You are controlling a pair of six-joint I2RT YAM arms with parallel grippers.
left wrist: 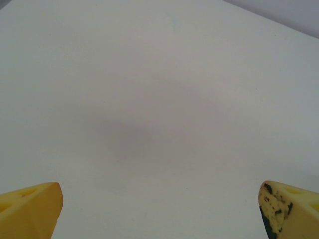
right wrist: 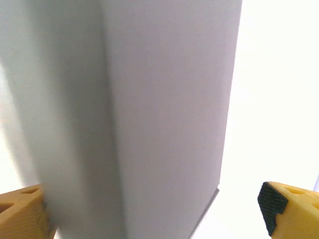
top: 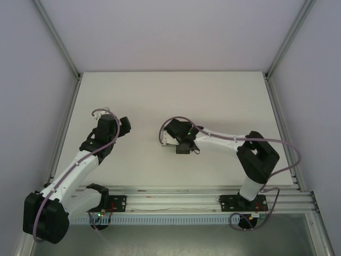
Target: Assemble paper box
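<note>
Both splayed: left hand (left wrist: 160, 199) above table (left wrist: 149, 74), right hand (right wrist: 152, 199) astride paper box (right wrist: 169, 99) crease.

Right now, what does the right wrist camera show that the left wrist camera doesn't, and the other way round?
Right wrist: the paper box, grey card with a lengthwise fold, close up between the open fingers of the right gripper. Left wrist: bare white table with a faint shadow, a strip of wall in the top corner, and nothing between the open fingers of the left gripper. Both: yellow fingertips set wide apart in the bottom corners, over the white table.
</note>
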